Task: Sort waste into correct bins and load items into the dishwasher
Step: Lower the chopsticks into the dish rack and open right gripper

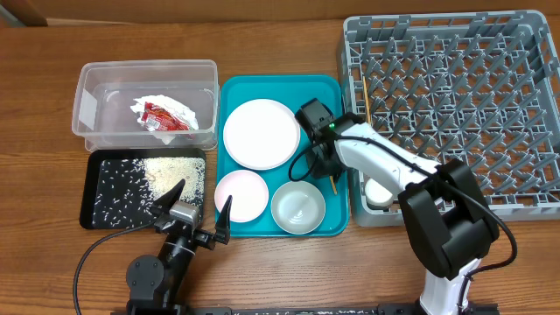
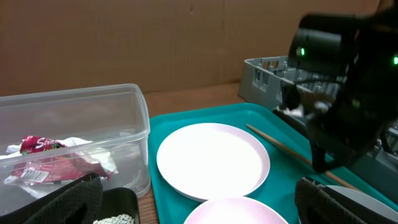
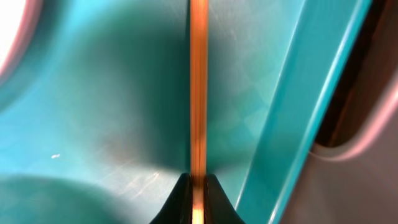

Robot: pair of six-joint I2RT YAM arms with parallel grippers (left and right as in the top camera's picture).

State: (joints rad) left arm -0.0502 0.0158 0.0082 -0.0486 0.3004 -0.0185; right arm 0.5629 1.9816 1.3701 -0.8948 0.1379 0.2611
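Observation:
My right gripper (image 1: 330, 168) reaches over the right side of the teal tray (image 1: 232, 92) and is shut on a wooden chopstick (image 3: 198, 93), whose tip shows below it (image 1: 333, 185). Another chopstick (image 1: 366, 101) lies along the left wall of the grey dish rack (image 1: 455, 87). The large white plate (image 1: 261, 133), the pink plate (image 1: 241, 194) and the grey-white bowl (image 1: 297, 207) sit on the teal tray. My left gripper (image 1: 198, 207) is open and empty at the near edge, between the black tray (image 1: 101, 197) and the pink plate. The napkin and red wrapper (image 1: 162, 116) lie in the clear tub (image 1: 87, 105).
Rice grains (image 1: 175, 173) lie in the black tray. A white cup-like shape (image 1: 378, 191) sits in the rack's near-left corner, partly under my right arm. The left wrist view shows the white plate (image 2: 211, 160), the tub (image 2: 74, 124) and my right arm (image 2: 348, 93).

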